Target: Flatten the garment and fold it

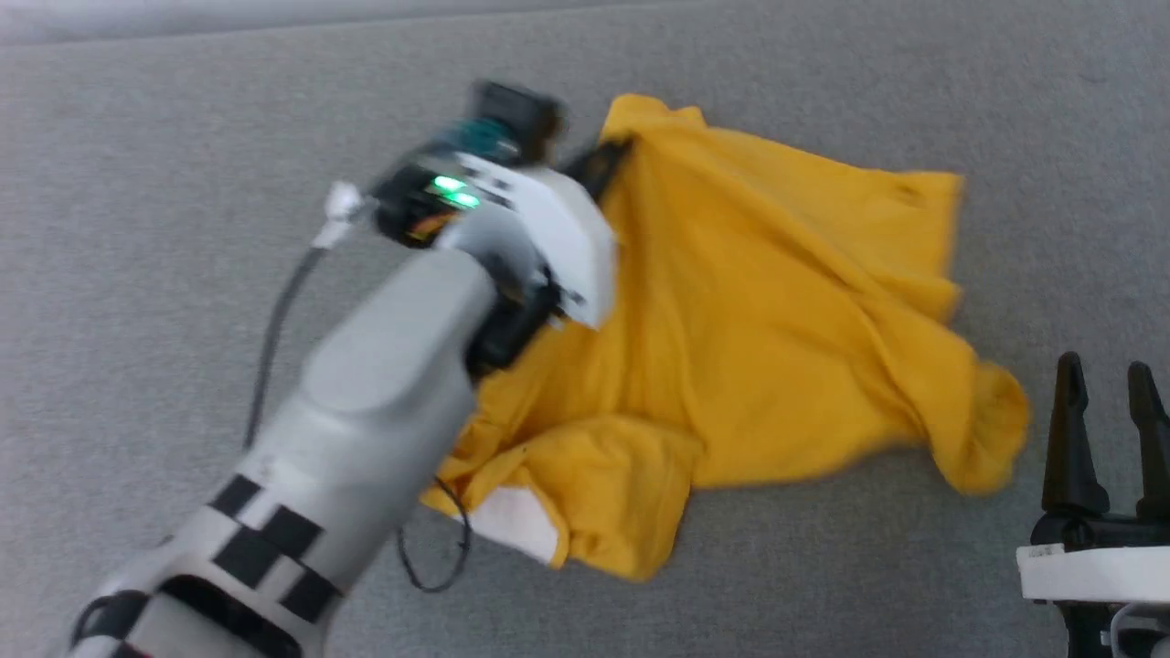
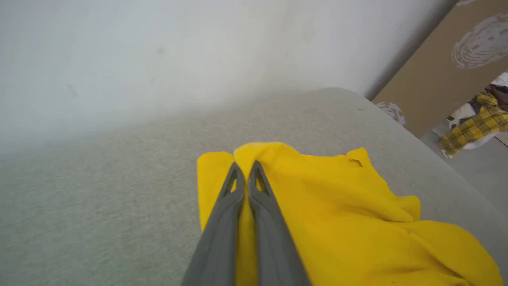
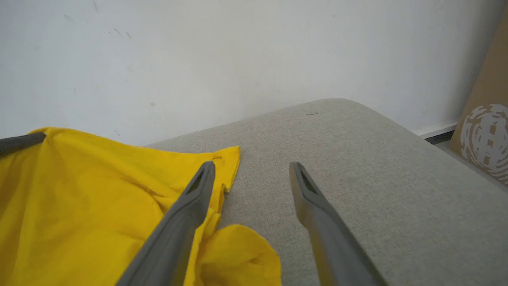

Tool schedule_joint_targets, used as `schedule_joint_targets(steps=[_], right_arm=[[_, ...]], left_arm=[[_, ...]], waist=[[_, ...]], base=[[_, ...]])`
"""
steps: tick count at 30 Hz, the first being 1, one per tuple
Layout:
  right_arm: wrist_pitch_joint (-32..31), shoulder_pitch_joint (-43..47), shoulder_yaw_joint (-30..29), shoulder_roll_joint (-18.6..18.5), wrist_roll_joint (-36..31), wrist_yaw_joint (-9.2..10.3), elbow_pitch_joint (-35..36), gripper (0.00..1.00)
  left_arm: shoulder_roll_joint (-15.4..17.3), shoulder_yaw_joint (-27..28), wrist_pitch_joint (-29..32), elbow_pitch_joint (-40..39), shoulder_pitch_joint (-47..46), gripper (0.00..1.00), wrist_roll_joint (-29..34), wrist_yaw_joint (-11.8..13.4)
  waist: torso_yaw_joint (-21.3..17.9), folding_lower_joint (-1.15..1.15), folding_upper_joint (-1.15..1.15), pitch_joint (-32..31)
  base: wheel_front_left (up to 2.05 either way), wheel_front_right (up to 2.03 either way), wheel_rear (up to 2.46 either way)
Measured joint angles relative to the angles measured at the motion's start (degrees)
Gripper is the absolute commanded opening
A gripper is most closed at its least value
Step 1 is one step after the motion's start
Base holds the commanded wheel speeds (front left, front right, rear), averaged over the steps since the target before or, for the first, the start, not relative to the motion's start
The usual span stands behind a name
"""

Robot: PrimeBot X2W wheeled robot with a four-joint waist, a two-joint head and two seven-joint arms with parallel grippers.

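The garment (image 1: 777, 302), a bright yellow T-shirt, lies crumpled on the grey cushioned surface (image 1: 137, 183), with a white patch (image 1: 512, 521) showing at its near-left fold. My left gripper (image 1: 608, 160) is at the shirt's far-left corner. In the left wrist view that gripper (image 2: 245, 169) is shut, with a ridge of the yellow garment (image 2: 337, 206) pinched between its fingers. My right gripper (image 1: 1106, 393) stands open just right of the shirt's near-right bunch. In the right wrist view the right gripper (image 3: 252, 169) is wide apart over bare surface, beside the garment (image 3: 79, 190).
A white wall (image 3: 238, 59) rises behind the grey surface (image 3: 377, 178), whose rounded edge drops off at the right. Beyond it stand a brown printed cardboard panel (image 2: 456, 59) and a yellow plaid cloth (image 2: 472, 127) on the floor. A thin black cable (image 1: 430, 548) loops under my left forearm.
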State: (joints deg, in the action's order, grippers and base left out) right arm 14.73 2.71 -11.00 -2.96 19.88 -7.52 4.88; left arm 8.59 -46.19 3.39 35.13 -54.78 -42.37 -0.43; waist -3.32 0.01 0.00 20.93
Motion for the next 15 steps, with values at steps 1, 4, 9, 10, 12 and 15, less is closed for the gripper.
schedule_joint_targets(steps=[1,4,9,10,12,15], right_arm=[[0.00,0.06,0.01,0.00,-0.21,0.00,-0.20,1.00],[0.00,0.31,0.08,0.01,-0.27,0.00,-0.70,1.00],[0.00,0.93,0.23,0.01,-0.33,-0.01,-1.44,1.00],[0.00,1.11,0.25,0.01,-0.33,0.00,-1.54,1.00],[0.00,1.24,0.23,0.01,-0.33,-0.01,-1.71,1.00],[0.00,1.50,0.12,0.00,-0.35,0.00,-1.94,1.00]], left_arm=[[0.86,2.14,-0.92,-0.02,-0.02,0.00,-1.16,1.14],[4.67,7.27,-3.03,0.41,0.34,0.00,-3.71,4.32],[12.43,13.01,-5.32,2.20,6.31,0.00,-6.77,7.89],[13.57,13.63,-5.54,2.71,8.36,0.00,-7.32,8.44],[15.18,14.64,-6.36,3.31,12.52,0.00,-8.34,9.09],[15.23,16.16,-7.72,2.83,17.20,0.83,-10.83,9.04]], waist=[[0.51,-0.01,0.00,-0.57],[1.91,-0.01,0.00,-2.15],[3.53,-0.01,0.00,-4.39],[3.71,-0.01,0.00,-4.72],[3.96,-0.01,0.00,-5.24],[4.26,-0.01,0.00,-5.53]], base=[[0.00,0.00,0.00],[0.00,0.00,0.00],[0.00,0.00,0.00],[0.00,0.00,0.00],[0.00,0.00,0.00],[0.00,0.00,0.00]])
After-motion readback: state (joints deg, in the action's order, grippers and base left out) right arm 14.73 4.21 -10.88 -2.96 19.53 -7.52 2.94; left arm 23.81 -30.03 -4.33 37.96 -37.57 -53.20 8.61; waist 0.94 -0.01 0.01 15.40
